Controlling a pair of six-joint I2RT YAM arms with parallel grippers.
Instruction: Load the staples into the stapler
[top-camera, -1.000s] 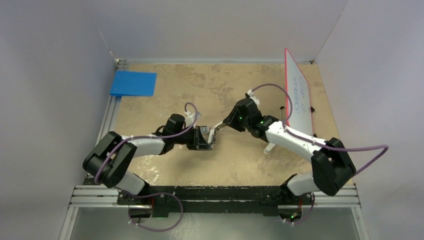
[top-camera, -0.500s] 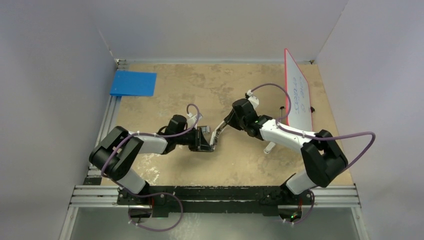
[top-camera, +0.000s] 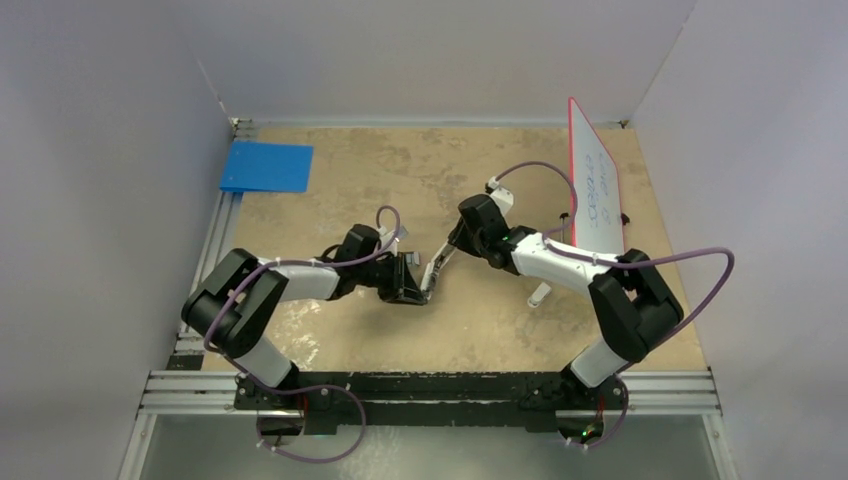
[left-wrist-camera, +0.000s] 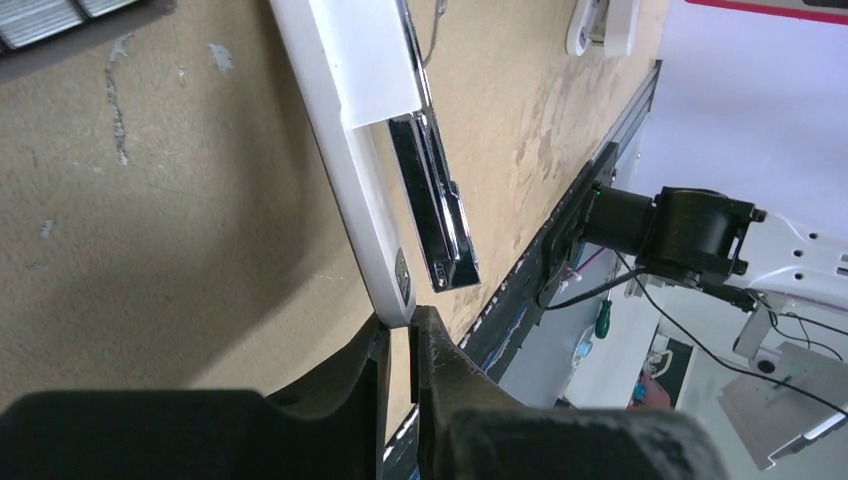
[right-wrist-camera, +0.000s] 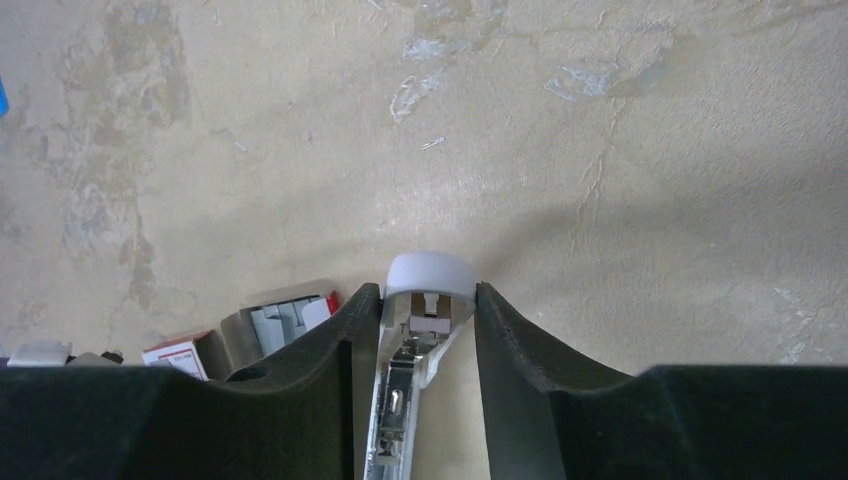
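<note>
**R:** Overhead view, left edge first. What is there?

**Me:** A flat blue sheet (top-camera: 267, 167), upper left, lying on the worktop (top-camera: 400, 180), well apart from both my arms.

**R:** Left pincer?

**Me:** My left pincer (top-camera: 420, 289) sits just left of centre. In its wrist view the fingers (left-wrist-camera: 438, 370) stand almost together, with a thin slit between them, nipped on the very tip of the stapler (top-camera: 439, 270). Contact is at the fingertips only.

**R:** Where does the stapler lie?

**Me:** Mid-frame overhead, slanting from lower left up to the right, bridging my two pincers. In the left wrist view its white bar runs from the top edge down to my fingertips. The chrome magazine (left-wrist-camera: 435, 210) stands off from the bar at an angle. Whether the stapler touches the worktop I cannot tell.

**R:** Staples?

**Me:** Grey ribbed strips, the staples (left-wrist-camera: 40, 20), show in the top left corner of that view, cropped by the edge and apart from the stapler. At the lower left of the right wrist view, a small red-and-white box (right-wrist-camera: 180, 355) lies beside an open carton (right-wrist-camera: 285, 320).

**R:** Right pincer?

**Me:** My right pincer (right-wrist-camera: 427, 292) is closed on the stapler's rounded white end, one pad against each flank. The metal channel runs down between them.

**R:** Further right?

**Me:** A short white piece (top-camera: 539, 295) on the worktop, near my right forearm. Beyond it a red-edged whiteboard (top-camera: 595, 185) with handwriting, propped at the right edge.
</note>
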